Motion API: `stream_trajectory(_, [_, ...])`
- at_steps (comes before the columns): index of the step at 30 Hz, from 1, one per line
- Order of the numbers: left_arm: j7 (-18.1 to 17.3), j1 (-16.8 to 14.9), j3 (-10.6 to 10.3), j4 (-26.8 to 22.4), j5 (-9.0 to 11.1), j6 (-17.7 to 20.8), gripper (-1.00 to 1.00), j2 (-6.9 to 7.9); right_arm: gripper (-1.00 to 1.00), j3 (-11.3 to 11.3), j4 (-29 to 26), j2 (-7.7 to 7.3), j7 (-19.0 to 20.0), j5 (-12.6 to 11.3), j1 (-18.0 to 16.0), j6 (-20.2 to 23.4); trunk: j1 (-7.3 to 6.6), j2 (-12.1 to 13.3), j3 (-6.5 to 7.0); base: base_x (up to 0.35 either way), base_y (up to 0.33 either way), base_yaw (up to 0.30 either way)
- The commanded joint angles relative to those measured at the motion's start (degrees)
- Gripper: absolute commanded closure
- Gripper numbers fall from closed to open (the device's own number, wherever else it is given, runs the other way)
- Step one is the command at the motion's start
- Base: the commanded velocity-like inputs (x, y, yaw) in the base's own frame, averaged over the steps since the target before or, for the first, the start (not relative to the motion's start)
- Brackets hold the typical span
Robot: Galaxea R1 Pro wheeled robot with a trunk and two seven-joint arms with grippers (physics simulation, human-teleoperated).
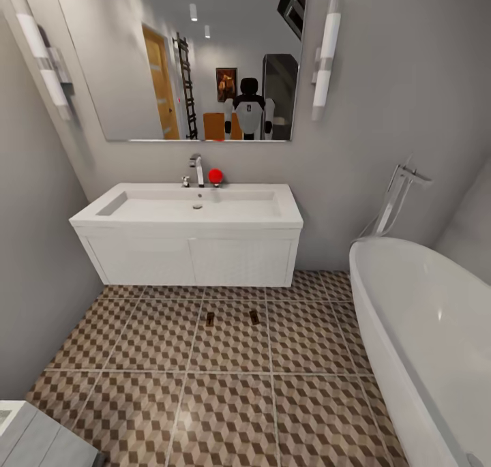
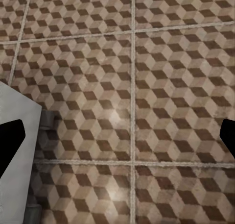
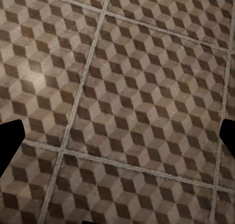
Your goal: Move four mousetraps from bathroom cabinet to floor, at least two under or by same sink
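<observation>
A home bathroom: white sink (image 1: pixel 187 211) under a mirror (image 1: pixel 181 61), bathtub (image 1: pixel 423 330), tiled floor (image 1: pixel 225 399).

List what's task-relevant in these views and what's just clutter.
Job:
- two mousetraps on the bathroom floor, just in front of the sink

Not the job:
- bathtub
- mirror
- faucet
- red ball on sink top
- wall lights

Matt cube-patterned tiles with pale grout cover the bathroom floor (image 1: pixel 225 399); the white sink (image 1: pixel 187 249) unit looks smooth and satin, the bathtub (image 1: pixel 423 330) glossy, the tap (image 1: pixel 197 170) polished metal beneath a reflective mirror (image 1: pixel 181 65).
</observation>
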Motion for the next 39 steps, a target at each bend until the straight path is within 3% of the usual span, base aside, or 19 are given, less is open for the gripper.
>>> stream_trajectory(1, [0.22,-0.09,-0.50,0.20,0.23,-0.29,-1.00,-0.02,-1.00,0.50,0.07,0.02,-0.20,-0.44,-0.04,-0.17,-0.23,0.39,0.14,0.000,0.000,0.000])
stream_trajectory(39, [0.22,-0.09,-0.53,0.20,0.23,-0.29,-1.00,-0.02,-1.00,0.50,0.09,0.01,-0.22,-0.44,-0.04,-0.17,-8.57,15.63,6.96,0.000,0.000,0.000])
